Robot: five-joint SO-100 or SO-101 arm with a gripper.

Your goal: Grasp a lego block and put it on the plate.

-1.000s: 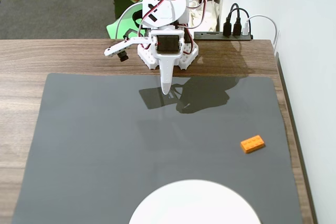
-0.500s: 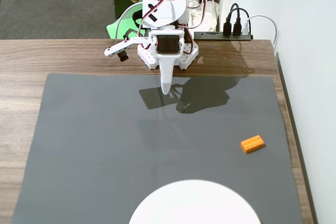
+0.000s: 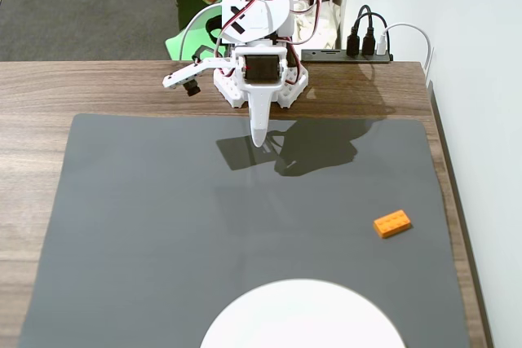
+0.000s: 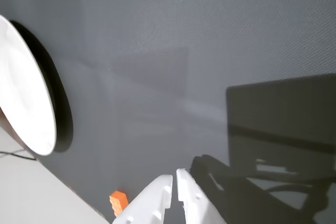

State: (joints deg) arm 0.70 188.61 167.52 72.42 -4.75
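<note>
1. White plastic two-finger gripper [image 4: 174,179] enters from the bottom edge, fingertips nearly touching, nothing between them.
2. Small bright orange plastic lego block [image 4: 119,201] lies on the dark grey mat [image 4: 199,51], near its edge.
3. Large white round plate [image 4: 23,93] sits at the mat's edge, frame left.

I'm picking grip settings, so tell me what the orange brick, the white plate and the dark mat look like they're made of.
The orange brick: likely hard moulded plastic, given its studs and saturated colour.
The white plate: smooth and plain; ceramic or plastic, can't tell.
The dark mat: matte grey sheet whose fine weave texture in the wrist view suggests fabric-faced rubber or foam.
</note>
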